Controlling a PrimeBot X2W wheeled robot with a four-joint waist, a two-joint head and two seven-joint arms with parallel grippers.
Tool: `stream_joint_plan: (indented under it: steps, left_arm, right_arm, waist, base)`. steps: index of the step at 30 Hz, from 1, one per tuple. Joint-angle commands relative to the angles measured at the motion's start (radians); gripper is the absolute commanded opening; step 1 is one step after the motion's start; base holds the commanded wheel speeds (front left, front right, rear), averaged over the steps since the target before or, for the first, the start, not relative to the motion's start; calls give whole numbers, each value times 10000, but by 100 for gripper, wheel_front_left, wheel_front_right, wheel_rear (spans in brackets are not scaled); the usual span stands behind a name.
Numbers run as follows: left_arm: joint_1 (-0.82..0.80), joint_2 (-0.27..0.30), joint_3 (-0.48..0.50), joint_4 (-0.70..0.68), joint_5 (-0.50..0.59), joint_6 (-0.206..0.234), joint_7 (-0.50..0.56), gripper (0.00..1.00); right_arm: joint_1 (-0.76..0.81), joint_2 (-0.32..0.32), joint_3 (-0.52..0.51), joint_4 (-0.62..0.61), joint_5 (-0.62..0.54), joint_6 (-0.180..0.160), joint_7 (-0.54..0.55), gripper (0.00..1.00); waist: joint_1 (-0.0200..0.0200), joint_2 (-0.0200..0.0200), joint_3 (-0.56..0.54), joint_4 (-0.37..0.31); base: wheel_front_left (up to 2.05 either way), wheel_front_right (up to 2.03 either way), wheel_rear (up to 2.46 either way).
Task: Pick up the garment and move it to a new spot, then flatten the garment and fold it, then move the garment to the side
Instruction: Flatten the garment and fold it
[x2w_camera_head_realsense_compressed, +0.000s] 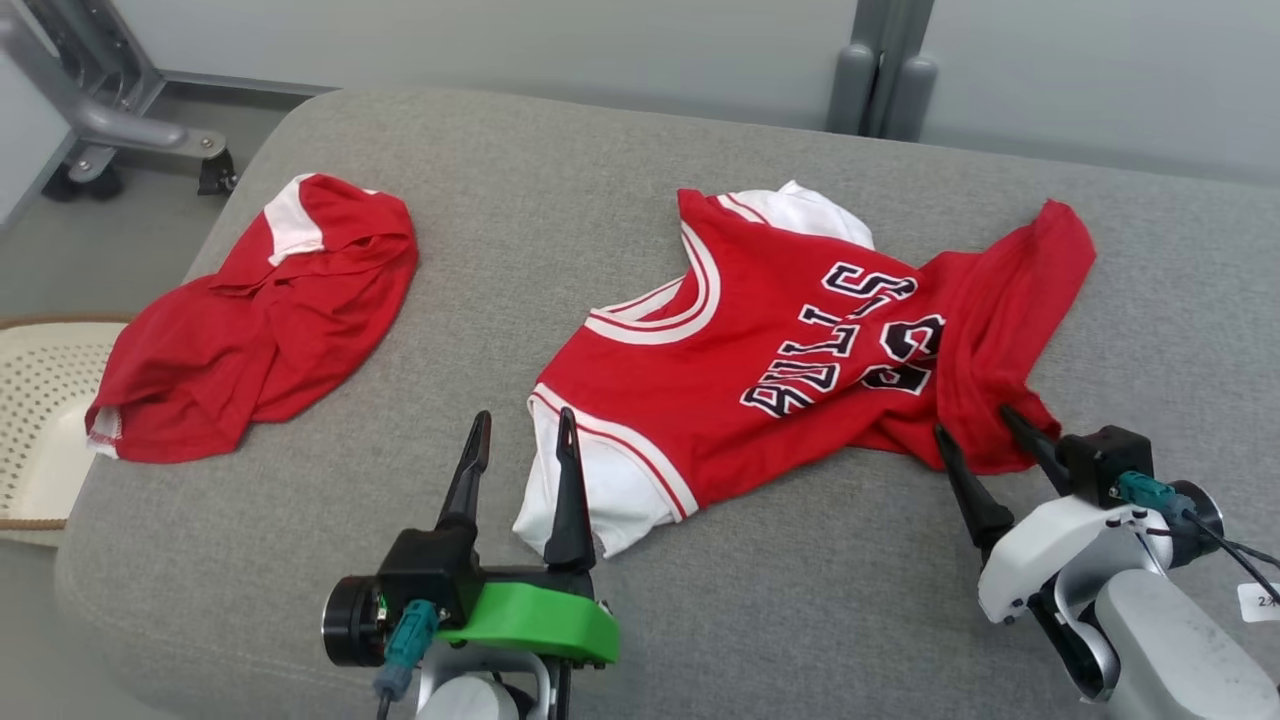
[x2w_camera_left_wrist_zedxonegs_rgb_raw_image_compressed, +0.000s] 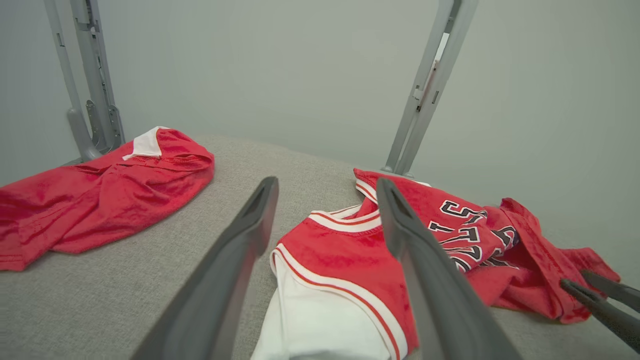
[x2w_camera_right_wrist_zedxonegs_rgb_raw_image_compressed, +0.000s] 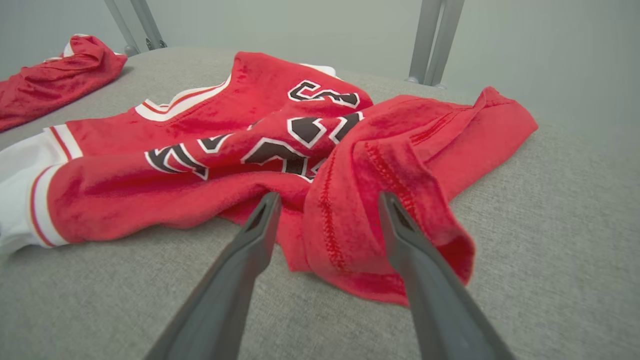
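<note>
Between the two grippers, on the grey padded fabric surface (x2w_camera_head_realsense_compressed: 800, 600), lies the red sleeveless basketball jersey (x2w_camera_head_realsense_compressed: 780, 340) with white trim and black lettering. Its long axis runs from gripper to gripper: neckline and white shoulder end at the left gripper (x2w_camera_head_realsense_compressed: 525, 415), rumpled hem at the right gripper (x2w_camera_head_realsense_compressed: 972, 420). Both grippers stand spread, pinching nothing. Well left of the left gripper lies a crumpled red-and-white garment (x2w_camera_head_realsense_compressed: 260, 310).
</note>
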Motion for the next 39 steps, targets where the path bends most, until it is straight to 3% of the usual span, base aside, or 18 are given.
stream_joint_plan:
  steps: [1, 9, 10, 11, 12, 21, 28, 34, 39]
  left_arm:
    - [-178, 43, 51, -88, -111, 114, -10, 100]
    - [-168, 42, 178, -115, -2, 153, -11, 100]
    - [-157, 43, 203, -119, 8, 167, -11, 100]
    - [-148, 43, 224, -111, 0, 174, -11, 100]
    - [-140, 42, 223, -89, -4, 167, -11, 100]
    - [150, 43, 528, 126, -292, -60, -11, 100]
    - [382, 46, 611, 324, -359, -257, -11, 100]
    - [478, 47, 587, 330, -366, -400, -11, 100]
    - [289, 46, 461, 232, -378, -326, -9, 100]
  right_arm:
    - [-210, -84, 11, 293, 37, -2, -56, 100]
    - [-834, -115, 553, 1590, 481, -2, -198, 100]
    - [-894, -127, 726, 1652, 520, -2, -202, 82]
    - [-988, -168, 936, 1717, 554, -2, -232, 18]
    - [-1056, -188, 1043, 1716, 637, -2, -269, 0]
    - [-502, -608, 1224, 119, 2153, -2, -440, 0]
    - [895, -1508, 721, -2312, 3561, -2, 764, 0]
    - [1771, -2009, -202, -3505, 3703, -1, 2196, 0]
    - [1363, -1952, -660, -3165, 3319, -1, 2784, 0]
  waist:
    - [0, 0, 286, 380]
    - [0, 0, 424, 496]
    - [0, 0, 427, 463]
    - [0, 0, 417, 415]
    - [0, 0, 388, 361]
    - [0, 0, -286, -623]
    - [0, 0, -859, -1143]
    - [0, 0, -873, -1009]
    - [0, 0, -504, -669]
  base:
    - [0, 0, 0]
    - [0, 0, 0]
    - [0, 0, 0]
    - [0, 0, 0]
    - [0, 0, 0]
    - [0, 0, 0]
    - [0, 0, 0]
    - [0, 0, 0]
    - [0, 0, 0]
